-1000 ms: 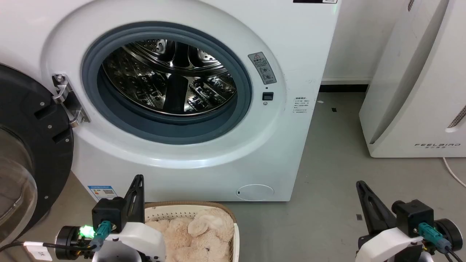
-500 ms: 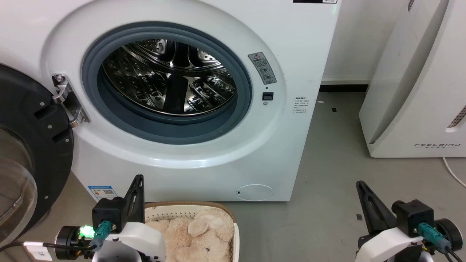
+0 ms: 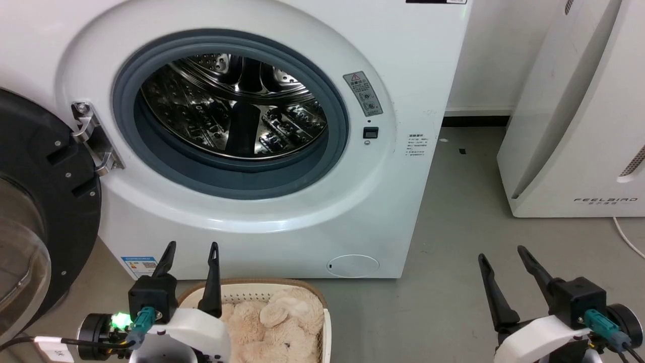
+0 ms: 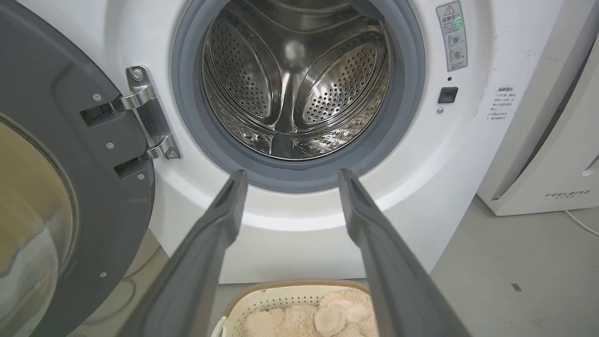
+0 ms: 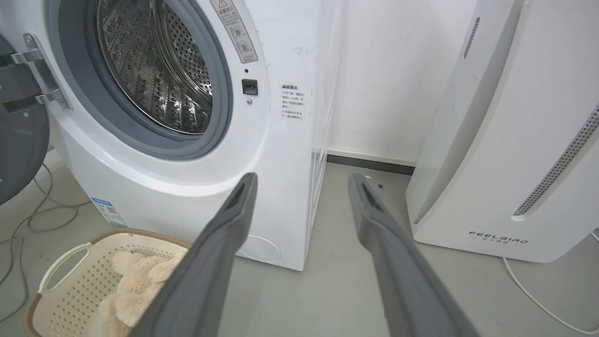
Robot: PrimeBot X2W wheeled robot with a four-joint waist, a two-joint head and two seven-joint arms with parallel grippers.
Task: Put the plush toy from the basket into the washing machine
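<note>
The white washing machine [image 3: 282, 222] stands in front of me with its black-framed door [image 3: 45, 201] swung open to the left, baring the steel drum [image 3: 237, 111]. On the floor right before it sits the cream basket [image 3: 262, 291], and the fluffy beige plush toy [image 3: 274, 322] lies inside. My left gripper [image 3: 190, 249] is open, hovering over the basket's left rear corner, apart from the toy. My right gripper [image 3: 502, 254] is open over bare floor, well right of the basket. The left wrist view shows basket [image 4: 281, 295] and toy [image 4: 337, 311] below the open fingers [image 4: 224, 220].
A white FEELBIRD appliance [image 3: 579, 126] stands at the right by the wall, with a white cable [image 3: 627, 237] on the floor beside it. Grey floor [image 3: 453, 212] lies between the two machines. Cables [image 5: 42, 220] trail on the floor under the open door.
Both grippers have gone from shut to open, their fingers now spread apart. The toy and basket lie as before.
</note>
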